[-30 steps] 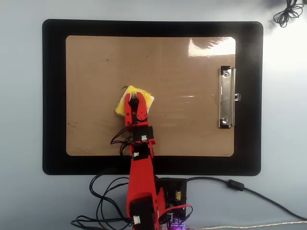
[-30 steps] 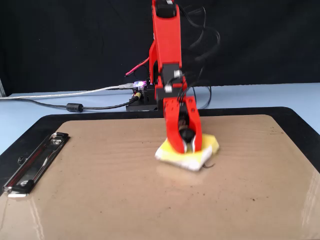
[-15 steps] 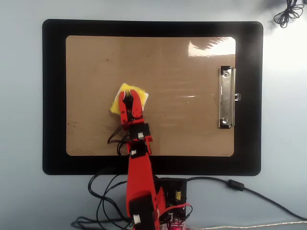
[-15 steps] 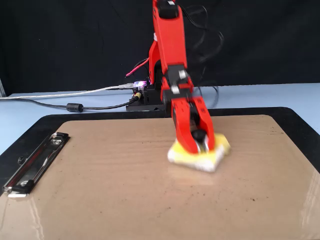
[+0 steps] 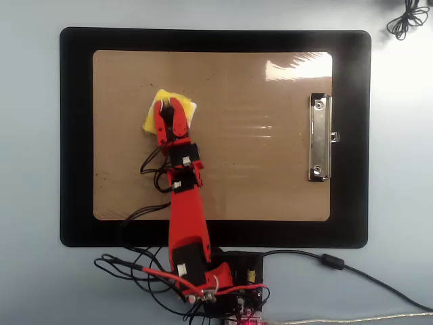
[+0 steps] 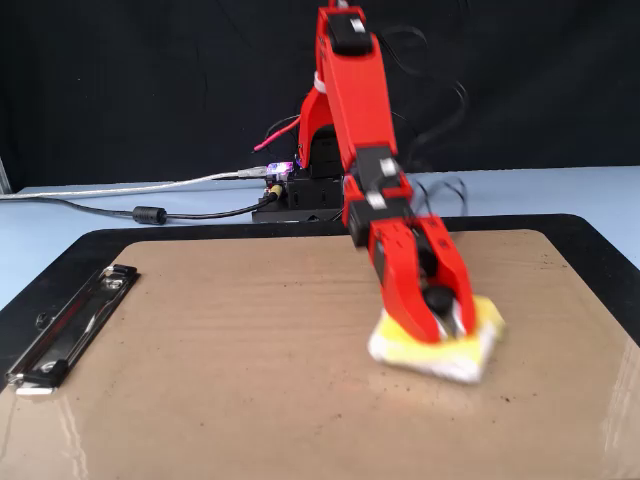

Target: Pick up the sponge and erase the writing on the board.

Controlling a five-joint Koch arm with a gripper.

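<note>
**On the board: sponge swept to the upper left, no writing left in sight**

On the pale blue table (image 5: pixel 34 169) lies the black mat (image 5: pixel 74 135), filling most of the overhead view, and on it the board (image 5: pixel 257 169), its silver clip (image 5: pixel 320 137) at the right of that frame and at the lower left of the fixed view. The red arm (image 5: pixel 184 210) reaches up from the lower centre of the overhead frame, cables (image 5: pixel 135 267) trailing round its base (image 5: pixel 240 271).

The gripper (image 5: pixel 167 108) is clamped on the sponge (image 5: pixel 153 115), its jaws closed round the black knob (image 6: pixel 436 300), which the fixed view shows between them. The sponge sits flat on the board, pressed against the surface, in the upper left part of the board in the overhead frame; in the fixed view it is right of centre, toward the near edge, and blurred by motion.

A second ago the sponge was near the board's middle; half a second ago it had slid a little up and left; now it is further up and left again. The arm has stretched out to follow. That reads as a wiping stroke in progress across the left half of the board.

No writing can be made out anywhere on the board in either view now, only a few small dark specks near the left edge and faint smears. My judgement is that the erasing is nearly or wholly done, unless some stroke is hidden under the sponge or arm.
</note>
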